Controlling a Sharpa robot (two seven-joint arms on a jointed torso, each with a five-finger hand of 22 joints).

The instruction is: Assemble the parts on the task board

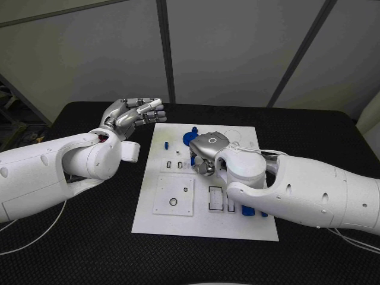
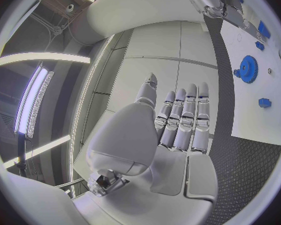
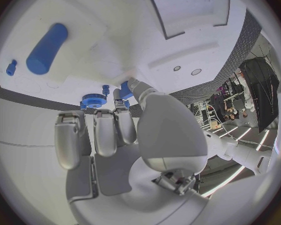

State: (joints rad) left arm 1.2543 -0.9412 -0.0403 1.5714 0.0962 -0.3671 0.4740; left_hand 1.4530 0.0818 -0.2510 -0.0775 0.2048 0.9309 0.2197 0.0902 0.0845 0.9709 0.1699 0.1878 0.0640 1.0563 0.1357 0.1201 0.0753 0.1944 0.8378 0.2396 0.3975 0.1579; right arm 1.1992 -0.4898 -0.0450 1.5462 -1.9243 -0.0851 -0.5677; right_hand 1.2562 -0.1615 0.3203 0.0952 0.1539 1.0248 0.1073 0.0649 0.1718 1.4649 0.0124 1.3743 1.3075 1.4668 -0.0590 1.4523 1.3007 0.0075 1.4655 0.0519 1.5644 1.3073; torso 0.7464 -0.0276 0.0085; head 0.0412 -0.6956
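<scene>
The white task board (image 1: 177, 221) lies in the middle of the black table. A blue gear (image 1: 189, 138) sits near the board's far edge, also seen in the left wrist view (image 2: 247, 68) and the right wrist view (image 3: 93, 100). My right hand (image 1: 209, 152) hovers low over the board's middle and pinches a small blue part (image 3: 125, 91) between thumb and a fingertip. A blue cylinder (image 3: 47, 49) lies on the board by my right forearm. My left hand (image 1: 135, 113) is raised beside the board's far left corner, fingers (image 2: 181, 117) straight and holding nothing.
Small blue pegs (image 1: 166, 144) stand on the board near the gear, and more blue parts (image 1: 246, 211) lie by my right forearm. A square white insert with a ring (image 1: 174, 195) sits at the board's near left. Grey wall panels stand behind the table.
</scene>
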